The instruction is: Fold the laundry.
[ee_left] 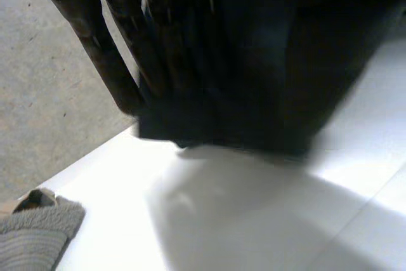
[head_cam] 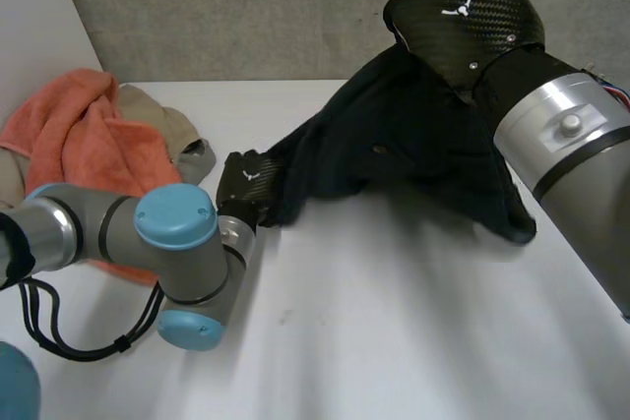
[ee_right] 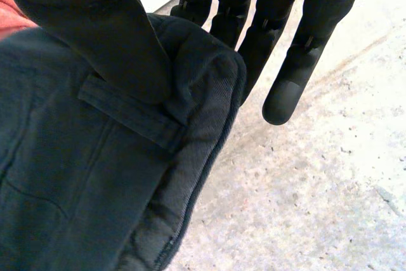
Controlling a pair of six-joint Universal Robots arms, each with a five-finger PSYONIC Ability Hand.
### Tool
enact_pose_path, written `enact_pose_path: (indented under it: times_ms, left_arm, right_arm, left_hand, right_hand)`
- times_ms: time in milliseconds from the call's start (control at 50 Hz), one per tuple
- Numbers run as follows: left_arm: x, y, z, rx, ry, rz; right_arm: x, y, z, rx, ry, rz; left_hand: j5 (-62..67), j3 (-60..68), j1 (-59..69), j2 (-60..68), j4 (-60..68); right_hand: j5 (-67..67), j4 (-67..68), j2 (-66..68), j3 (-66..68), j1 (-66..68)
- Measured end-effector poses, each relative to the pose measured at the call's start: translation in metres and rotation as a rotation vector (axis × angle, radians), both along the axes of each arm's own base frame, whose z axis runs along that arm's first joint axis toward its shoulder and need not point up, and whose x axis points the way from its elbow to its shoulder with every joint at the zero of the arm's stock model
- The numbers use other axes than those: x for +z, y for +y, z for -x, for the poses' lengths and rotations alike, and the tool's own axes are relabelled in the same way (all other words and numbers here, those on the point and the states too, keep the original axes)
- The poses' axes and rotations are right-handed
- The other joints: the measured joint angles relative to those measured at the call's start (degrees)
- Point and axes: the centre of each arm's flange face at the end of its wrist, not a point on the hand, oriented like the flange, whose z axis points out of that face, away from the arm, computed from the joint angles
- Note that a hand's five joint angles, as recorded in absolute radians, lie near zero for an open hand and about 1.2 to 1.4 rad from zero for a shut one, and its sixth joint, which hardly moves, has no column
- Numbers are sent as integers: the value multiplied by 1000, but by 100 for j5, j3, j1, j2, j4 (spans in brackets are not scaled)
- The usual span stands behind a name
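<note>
- Both hands are holding the trousers [head_cam: 394, 145] above the table [head_cam: 394, 322]: right hand [head_cam: 463, 17] pinching the waistband [ee_right: 209, 112], left hand [head_cam: 246, 182] gripping the near-left end.
- Spreading is looking like the step; next is calling for laying them flat.

White table [head_cam: 394, 341]; grey textured wall [head_cam: 246, 7] behind.

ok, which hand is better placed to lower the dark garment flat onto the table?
Right, likely. The right hand pinches the dark garment by its waistband, raised above the table; the left hand sits low at its other end, grip unclear.
</note>
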Motion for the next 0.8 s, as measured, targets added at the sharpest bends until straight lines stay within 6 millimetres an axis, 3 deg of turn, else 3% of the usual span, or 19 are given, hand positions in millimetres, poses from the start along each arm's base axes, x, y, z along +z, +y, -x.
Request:
enact_pose_path:
  times_ms: [40,220,380,480,560,640,680,700,720,800]
  left_arm:
    - [-1,-3,-2,20,0,2]
    - [4,-24,-25,113,26,9]
    - [23,-19,-34,111,66,-24]
    - [80,-6,-53,125,101,11]
    - [146,17,-72,107,151,99]
    - [183,45,-82,39,182,149]
    - [185,55,-82,-1,184,137]
    - [181,59,-81,-19,182,119]
    - [175,62,-80,-37,177,93]
    - [127,65,-68,-77,140,-69]
  right_arm:
    - [0,2,2,-3,1,-2]
    - [-14,5,7,-14,31,-49]
    - [-11,6,11,-22,35,-43]
    - [-7,-4,24,-69,51,-70]
    - [-2,-8,33,-98,69,-110]
    - [2,-7,38,-109,82,-146]
    - [2,-6,39,-109,86,-159]
    - [2,-5,39,-108,87,-164]
    - [1,-5,39,-106,89,-170]
    - [-5,-2,38,-97,95,-192]
  left_hand:
    - [2020,2036,2333,1914,2045]
    - [2262,2510,2394,2331,2467]
    - [2262,2510,2394,2331,2468]
    - [2261,2536,2394,2346,2471]
    - [2261,2536,2394,2347,2475]
    - [2111,2366,2195,2097,2311]
    - [69,108,-218,-130,133]
    - [-170,-125,-483,-370,-117]
    - [-1246,-1154,-1551,-1410,-1233]
    - [-1772,-1609,-1724,-1858,-1783]
  right_hand:
    - [0,0,1,-1,0]
    - [0,0,1,-1,0]
    - [0,0,1,0,0]
    - [0,0,1,-1,0]
    - [0,0,1,0,0]
    - [0,0,1,-1,0]
    - [0,0,1,0,0]
    - [0,0,1,0,0]
    - [0,0,1,-1,0]
    - [0,0,1,0,0]
